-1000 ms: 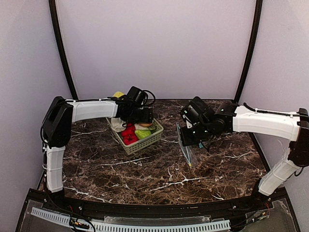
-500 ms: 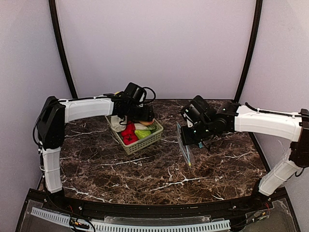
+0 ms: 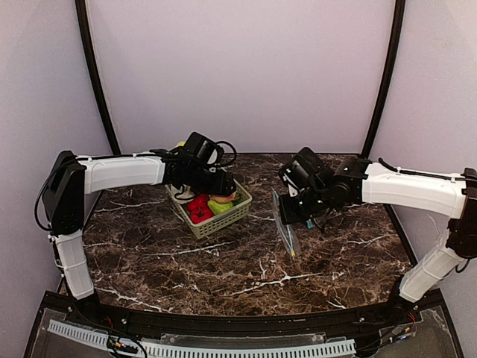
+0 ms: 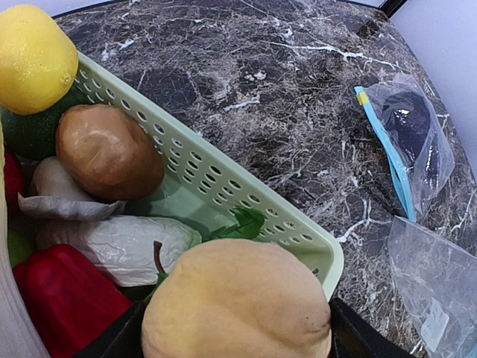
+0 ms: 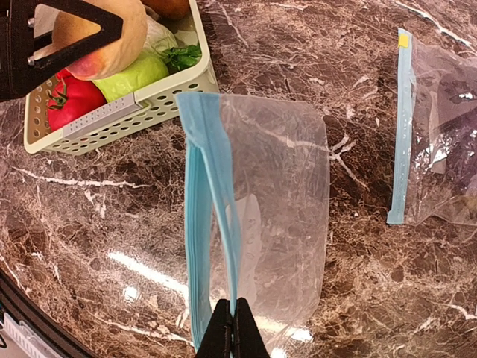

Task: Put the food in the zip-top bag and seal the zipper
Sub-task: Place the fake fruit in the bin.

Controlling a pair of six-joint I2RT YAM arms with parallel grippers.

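Note:
My left gripper [image 3: 223, 191] is shut on the round orange-yellow peach [image 4: 237, 302] and holds it over the near right corner of the pale green basket [image 4: 223, 186]. The peach also shows in the right wrist view [image 5: 100, 33]. A dark green round fruit [image 4: 30, 133] lies in the basket under a yellow lemon. My right gripper [image 5: 232, 321] is shut on the blue zipper strip of the clear zip-top bag [image 5: 276, 216], which hangs over the table with its mouth slightly parted. A second bag [image 4: 410, 127] lies flat with a dark eggplant-like shape inside.
The basket also holds a brown potato [image 4: 108, 149], a yellow lemon [image 4: 33, 56], the pale cabbage [image 4: 112, 246] and red peppers [image 4: 63, 294]. The second bag [image 5: 440, 127] lies right of the held bag. Dark marble table [image 3: 238, 268] with walls round it.
The left arm's elbow has swung back and to the left while its gripper, still holding the peach, has shifted slightly toward the basket's near right rim. The right arm and bag have stayed still.

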